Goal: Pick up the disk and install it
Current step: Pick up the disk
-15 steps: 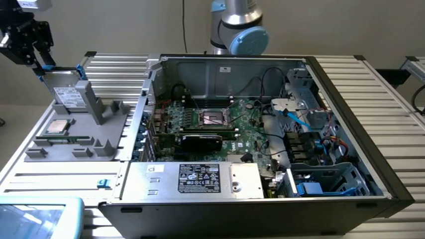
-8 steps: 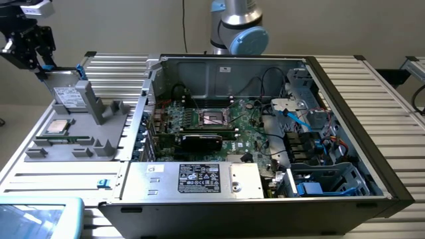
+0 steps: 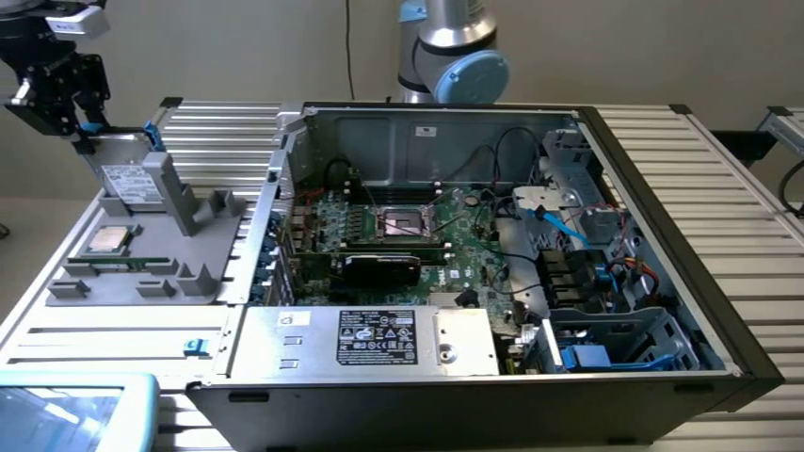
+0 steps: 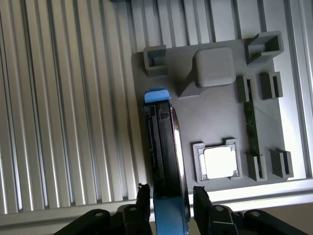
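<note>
The jaws, partly spread, stand around the blue top end of the disk (image 4: 164, 147), not yet closed on it. It stands on edge in the grey holder (image 4: 220, 117), long axis nearly upright.

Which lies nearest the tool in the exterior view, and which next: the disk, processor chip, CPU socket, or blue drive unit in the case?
1. The disk, upright, right at the tool.
2. Processor chip, flat on the grey holder beside the disk.
3. CPU socket, mid-motherboard.
4. Blue drive unit, in the cage at the exterior view's lower right.
</note>
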`<state>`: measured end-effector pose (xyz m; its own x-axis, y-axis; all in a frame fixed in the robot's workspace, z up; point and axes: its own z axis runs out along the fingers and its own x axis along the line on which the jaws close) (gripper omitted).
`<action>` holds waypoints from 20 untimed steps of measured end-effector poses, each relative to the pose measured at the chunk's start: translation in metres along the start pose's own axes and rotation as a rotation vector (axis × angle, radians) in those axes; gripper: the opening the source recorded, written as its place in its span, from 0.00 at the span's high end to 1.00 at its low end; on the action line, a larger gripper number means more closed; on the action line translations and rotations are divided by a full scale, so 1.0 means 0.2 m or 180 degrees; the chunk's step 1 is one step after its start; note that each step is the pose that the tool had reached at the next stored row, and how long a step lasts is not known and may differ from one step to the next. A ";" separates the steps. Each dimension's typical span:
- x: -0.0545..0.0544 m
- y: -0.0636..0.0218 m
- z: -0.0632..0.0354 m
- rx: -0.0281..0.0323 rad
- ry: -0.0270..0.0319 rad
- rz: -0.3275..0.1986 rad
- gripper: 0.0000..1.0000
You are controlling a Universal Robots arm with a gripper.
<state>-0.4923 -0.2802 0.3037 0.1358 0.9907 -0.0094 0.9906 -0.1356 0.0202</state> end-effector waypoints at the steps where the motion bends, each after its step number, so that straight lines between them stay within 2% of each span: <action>1: 0.00 0.000 0.000 0.0000 0.0000 0.0000 0.52; 4: 0.00 0.000 0.007 0.0000 0.0000 0.0000 0.52; 11: 0.00 -0.002 0.066 0.0000 0.0000 0.0000 0.52; 20: 0.00 -0.006 0.069 0.0000 -0.0001 -0.0003 0.52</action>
<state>-0.4932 -0.2802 0.2898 0.1349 0.9908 -0.0098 0.9907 -0.1347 0.0201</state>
